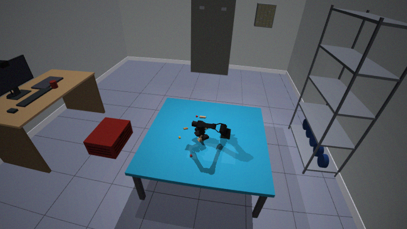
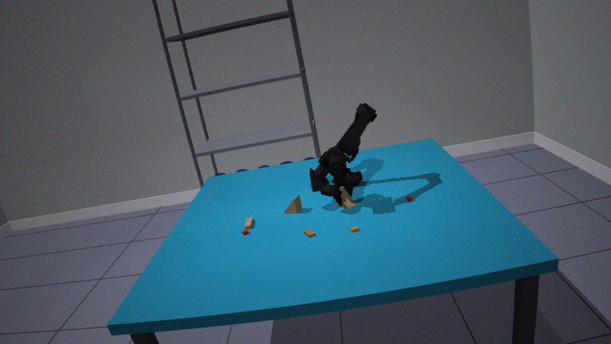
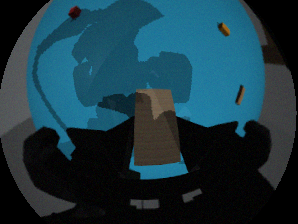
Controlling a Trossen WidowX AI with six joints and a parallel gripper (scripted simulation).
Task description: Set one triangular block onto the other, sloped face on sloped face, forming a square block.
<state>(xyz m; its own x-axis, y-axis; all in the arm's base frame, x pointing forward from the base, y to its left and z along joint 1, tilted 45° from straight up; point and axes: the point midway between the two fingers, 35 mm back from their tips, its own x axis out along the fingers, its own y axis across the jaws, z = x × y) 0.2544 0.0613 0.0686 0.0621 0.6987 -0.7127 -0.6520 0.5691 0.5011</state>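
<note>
One triangular wooden block (image 1: 199, 139) (image 2: 348, 203) (image 3: 156, 145) stands on the blue table (image 1: 242, 176) (image 2: 298, 273), between the fingers. My gripper (image 1: 201, 139) (image 2: 346, 197) (image 3: 153, 117) points down, with a finger close against each side of this block; it looks shut on it. The fingers and their shadow cover part of the block. The other triangular block (image 2: 293, 206) stands apart on the table, to the left of the gripper in the exterior view, its sloped face rising to the right. In the top view the arm hides most of it.
A pale oblong block (image 1: 202, 116) (image 2: 249, 222) lies beside a small red piece (image 1: 196, 116) (image 2: 245, 232). A flat tan piece (image 1: 185, 128) (image 2: 309, 232) (image 3: 240, 94), a yellow piece (image 1: 179, 137) (image 2: 355, 229) (image 3: 224, 29) and another red piece (image 1: 190, 155) (image 2: 409, 198) (image 3: 75, 12) lie around.
</note>
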